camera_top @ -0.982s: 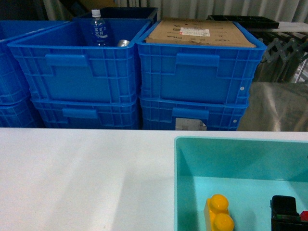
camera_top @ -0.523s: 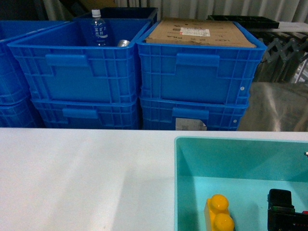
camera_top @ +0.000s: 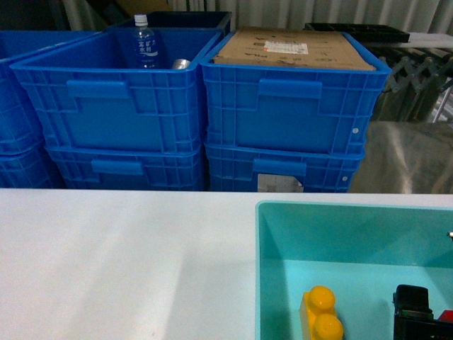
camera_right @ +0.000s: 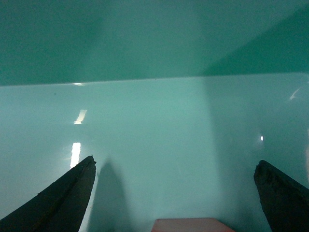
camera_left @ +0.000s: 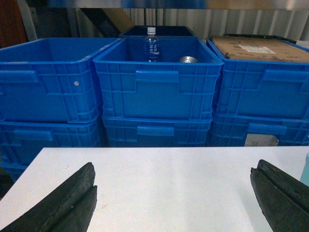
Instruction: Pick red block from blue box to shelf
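Nearest, low in the right wrist view, the top of the red block (camera_right: 188, 224) lies on the floor of the blue box (camera_right: 154, 43), midway between the two dark fingers of the right gripper (camera_right: 175, 193), whose jaws stand wide apart and touch nothing. In the head view the same gripper (camera_top: 414, 315) sits inside the blue box (camera_top: 340, 230) at the lower right, a sliver of the red block (camera_top: 446, 316) just beside it and a yellow-orange brick (camera_top: 320, 316) to its left on the bin floor. The bin rests on a white table (camera_top: 120, 262). The left gripper (camera_left: 175, 193) hovers above bare tabletop, jaws likewise spread wide and empty. Beyond the table edge stand stacked dark blue crates (camera_top: 113, 106); one holds a water bottle (camera_top: 145, 42), another is topped by a cardboard sheet (camera_top: 294, 48). The shelf cannot be made out.
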Robot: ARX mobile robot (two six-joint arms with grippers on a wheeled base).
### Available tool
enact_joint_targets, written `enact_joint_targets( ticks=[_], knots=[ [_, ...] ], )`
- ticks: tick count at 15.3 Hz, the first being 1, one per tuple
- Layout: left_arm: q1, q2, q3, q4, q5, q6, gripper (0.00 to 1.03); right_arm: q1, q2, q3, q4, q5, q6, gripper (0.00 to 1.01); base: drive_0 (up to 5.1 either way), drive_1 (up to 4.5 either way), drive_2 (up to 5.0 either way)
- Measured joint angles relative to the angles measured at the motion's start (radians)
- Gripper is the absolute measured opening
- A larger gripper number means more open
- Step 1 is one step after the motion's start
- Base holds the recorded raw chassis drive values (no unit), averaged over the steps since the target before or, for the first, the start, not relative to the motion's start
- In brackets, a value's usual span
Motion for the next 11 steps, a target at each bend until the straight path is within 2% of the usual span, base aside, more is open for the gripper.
enact_joint_targets(
  ticks=[4, 5, 9, 11],
  knots=[
    [0.0, 0.0, 0.0, 0.0, 0.0, 0.0, 0.98, 0.006, -0.001, -0.002, -0.009, 0.003, -0.001, 0.98, 0.0, 0.0, 0.0],
    [0.0, 0.0, 0.0, 0.0, 0.0, 0.0, 0.98, 0.006, 0.0, -0.005, -0.004, 0.011, -0.007, 0.9, 0.0, 0.0, 0.0],
    [0.0, 0.0, 0.0, 0.0, 0.0, 0.0, 0.98, -0.002, 0.01, -0.012, 0.003, 0.013, -0.046, 0.49, 0.0, 0.0, 0.0],
    [0.0, 0.0, 0.0, 0.0, 0.0, 0.0, 0.98, -0.006, -0.006, -0.017, 0.001, -0.016, -0.066, 0.29, 0.0, 0.0, 0.0]
  ],
)
